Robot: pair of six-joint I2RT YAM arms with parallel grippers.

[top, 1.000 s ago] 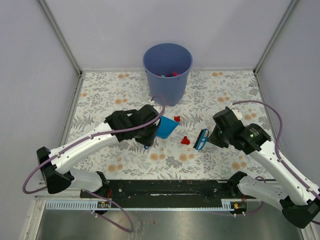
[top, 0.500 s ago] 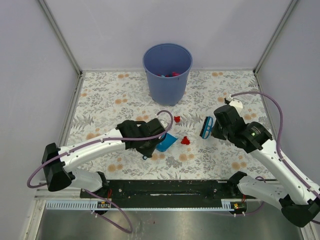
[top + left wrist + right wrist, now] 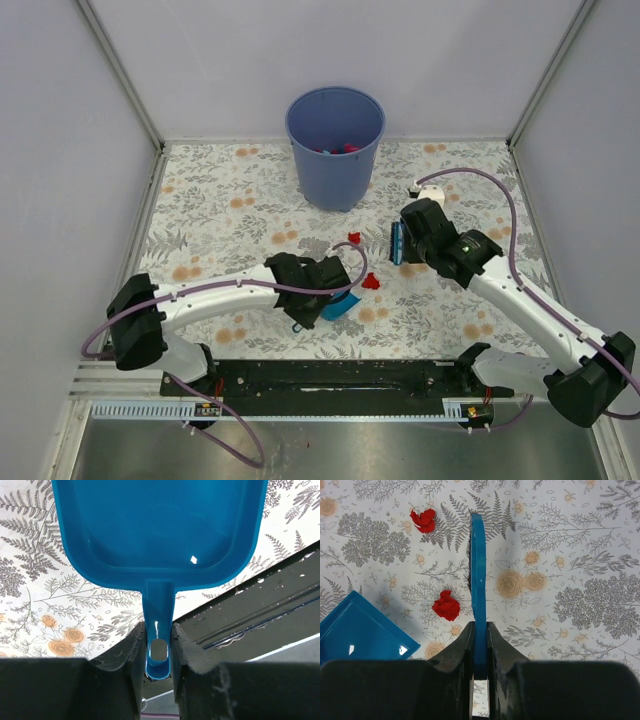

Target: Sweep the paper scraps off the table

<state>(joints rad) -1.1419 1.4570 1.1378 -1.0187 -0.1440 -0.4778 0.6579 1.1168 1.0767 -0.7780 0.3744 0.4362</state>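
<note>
I count two paper scraps on the tabletop, both tiny, crumpled and bright red. They lie around the middle of the tabletop. One sits a little toward the far edge. The other sits toward the near edge, between the dustpan and the brush, apart from both. More red bits show inside the one blue bin, which stands upright at the middle of the far edge.

There is one blue dustpan. It lies low over the tabletop toward the near edge, its mouth facing the nearer scrap, and I see nothing in its tray. My left gripper pinches its short handle, a jaw pressed against each side.

There is one blue brush, seen edge-on from the right wrist, just to the right-edge side of the two scraps. My right gripper clamps it, jaws tight on either face.

A black slotted rail runs along the near edge.
</note>
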